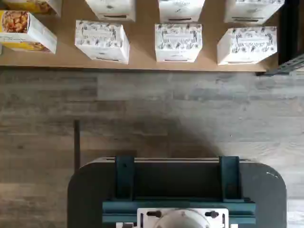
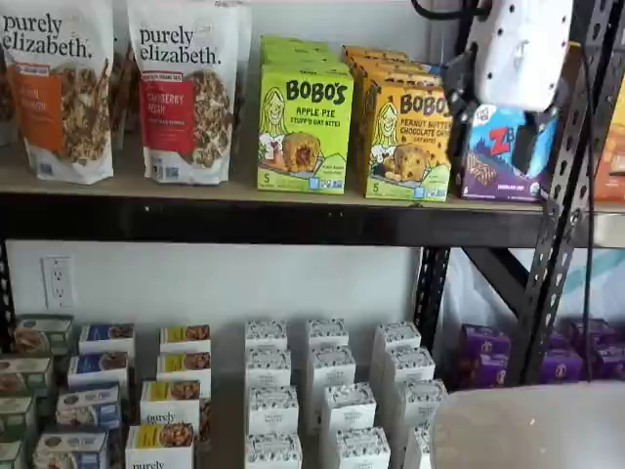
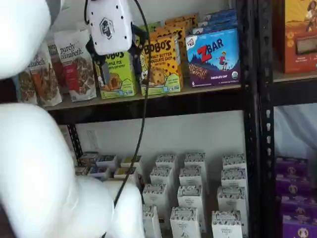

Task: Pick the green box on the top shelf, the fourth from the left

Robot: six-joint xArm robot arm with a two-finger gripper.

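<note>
Lime-green box (image 2: 305, 132) stands on top shelf (image 2: 234, 217), a small gap from the orange box (image 2: 410, 142) at its 3 o'clock. Gripper (image 3: 119, 62) spread, empty. Risk: fingers snagging that neighbour.

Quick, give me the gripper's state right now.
Gripper: open, holding nothing, hanging in front of the top shelf.

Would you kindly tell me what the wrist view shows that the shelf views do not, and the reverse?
Only the wrist view: the plank floor and the dark mount with teal brackets. Only the shelf views: the green box on the top shelf, and the open pincer. Both: the small white boxes on the lower level.
</note>
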